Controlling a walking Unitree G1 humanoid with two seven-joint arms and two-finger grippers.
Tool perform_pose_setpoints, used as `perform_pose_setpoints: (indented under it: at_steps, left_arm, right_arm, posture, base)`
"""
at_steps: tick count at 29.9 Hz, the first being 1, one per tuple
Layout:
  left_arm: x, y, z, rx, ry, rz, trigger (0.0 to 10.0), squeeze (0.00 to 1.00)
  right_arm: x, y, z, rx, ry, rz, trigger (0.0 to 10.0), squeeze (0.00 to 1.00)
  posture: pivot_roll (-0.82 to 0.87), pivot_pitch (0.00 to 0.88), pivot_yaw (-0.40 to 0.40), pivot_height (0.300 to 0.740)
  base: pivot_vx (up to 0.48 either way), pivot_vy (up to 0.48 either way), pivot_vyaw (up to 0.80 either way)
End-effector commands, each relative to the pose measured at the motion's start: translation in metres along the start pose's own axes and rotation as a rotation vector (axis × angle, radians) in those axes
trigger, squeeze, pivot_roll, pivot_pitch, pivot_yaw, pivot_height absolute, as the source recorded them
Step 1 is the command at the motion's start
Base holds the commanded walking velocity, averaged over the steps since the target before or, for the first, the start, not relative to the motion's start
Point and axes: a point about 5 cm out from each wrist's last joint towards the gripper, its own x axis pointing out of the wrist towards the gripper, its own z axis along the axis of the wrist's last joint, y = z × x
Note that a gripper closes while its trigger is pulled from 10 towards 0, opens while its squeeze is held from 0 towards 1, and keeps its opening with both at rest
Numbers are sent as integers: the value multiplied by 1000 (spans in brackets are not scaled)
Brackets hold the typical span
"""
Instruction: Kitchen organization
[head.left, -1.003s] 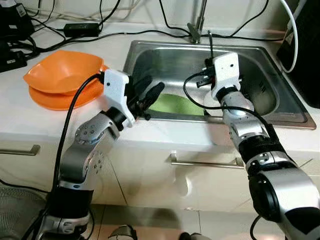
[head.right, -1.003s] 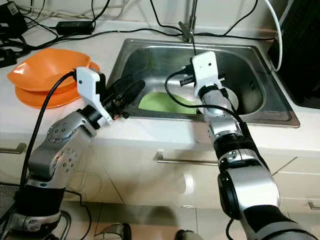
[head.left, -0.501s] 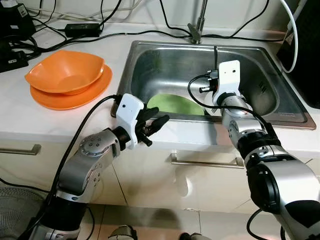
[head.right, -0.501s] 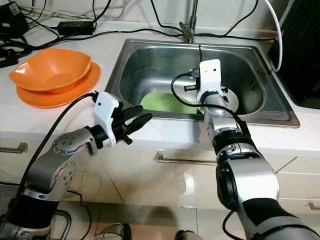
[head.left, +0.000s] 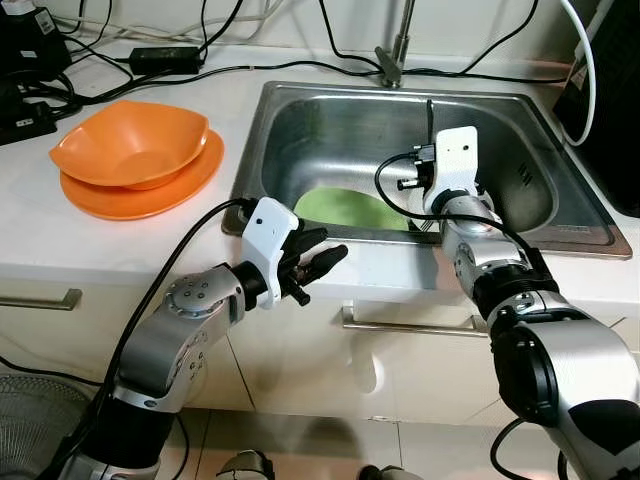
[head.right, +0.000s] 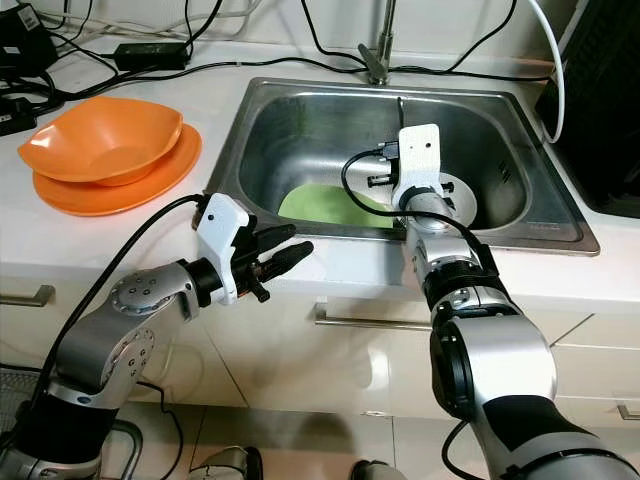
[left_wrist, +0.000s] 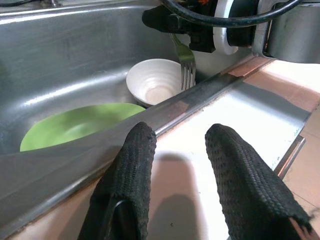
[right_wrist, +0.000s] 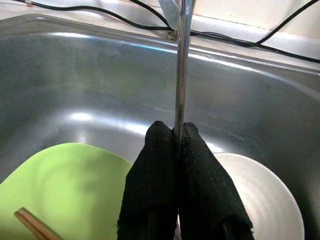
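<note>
My right gripper (right_wrist: 178, 131) reaches down into the steel sink (head.left: 330, 120), shut on the handle of a metal fork (right_wrist: 180, 60). The fork's tines (left_wrist: 185, 62) hang just above a white bowl (left_wrist: 152, 85) on the sink floor. Beside the bowl lies a green plate (head.left: 345, 208) with wooden chopsticks (right_wrist: 35, 225) on it. My left gripper (head.left: 318, 262) is open and holds nothing. It hovers over the white counter's front edge, just outside the sink's near rim.
An orange bowl (head.left: 130, 145) sits on an orange plate (head.left: 130, 195) on the counter left of the sink. The faucet (head.left: 395, 50) and black cables run along the back. A black appliance (head.left: 610, 100) stands at the right. Cabinet handles (head.left: 410, 325) lie below.
My left gripper has drawn back from the sink's near rim and dropped to just above the counter's front strip. The right gripper with the fork has shifted slightly right and lower.
</note>
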Motion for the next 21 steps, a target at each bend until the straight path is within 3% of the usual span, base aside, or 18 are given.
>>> perform_pose_setpoints:
  at_steps: [1, 3, 4, 5, 7, 9, 16, 17, 18, 21]
  left_arm:
    - [0, -5, 0, 2, 7, -25, 10000, 0]
    - [1, -5, 0, 2, 6, -28, 10000, 0]
    - [1, -6, 0, 2, 5, -28, 10000, 0]
    - [1, -6, 1, 2, 5, -28, 10000, 0]
    - [3, -7, 1, 2, 2, -32, 10000, 0]
    - [3, -7, 1, 3, 0, -34, 10000, 0]
    - [3, -7, 1, 3, 2, -36, 10000, 0]
    - [3, -7, 1, 4, 2, -36, 10000, 0]
    - [3, -7, 2, 4, -1, -33, 10000, 0]
    - [6, -1, 9, 22, -52, 29, 10000, 0]
  right_arm:
    - [0, 0, -1, 0, 16, 2, 10000, 357]
    - [0, 2, -2, 1, 21, 13, 10000, 412]
    - [0, 3, -3, 0, 21, 16, 10000, 502]
    - [0, 3, -3, 0, 22, 17, 10000, 529]
    - [-1, 4, -4, -10, 23, 23, 10000, 839]
    - [-1, 5, -6, -16, 24, 26, 10000, 1000]
    - [-1, 5, -4, -19, 11, 32, 10000, 988]
    - [-1, 5, -3, -18, 5, 36, 10000, 827]
    - [0, 6, -1, -23, -8, 41, 10000, 0]
    - [1, 10, 9, -21, -72, 67, 10000, 0]
  posture:
    - [131, 66, -17, 740]
    - [131, 66, -17, 740]
    - [129, 65, -16, 740]
    - [129, 65, -16, 740]
    - [126, 63, -17, 740]
    - [127, 62, -17, 740]
    - [125, 61, -16, 740]
    - [125, 61, -16, 740]
    - [123, 57, -16, 740]
    - [119, 59, -16, 740]
  base:
    - [0, 0, 0]
    - [0, 0, 0]
    - [0, 0, 0]
    - [0, 0, 0]
    - [0, 0, 0]
    - [0, 0, 0]
    - [0, 0, 0]
    - [0, 0, 0]
    - [0, 0, 0]
    - [0, 0, 0]
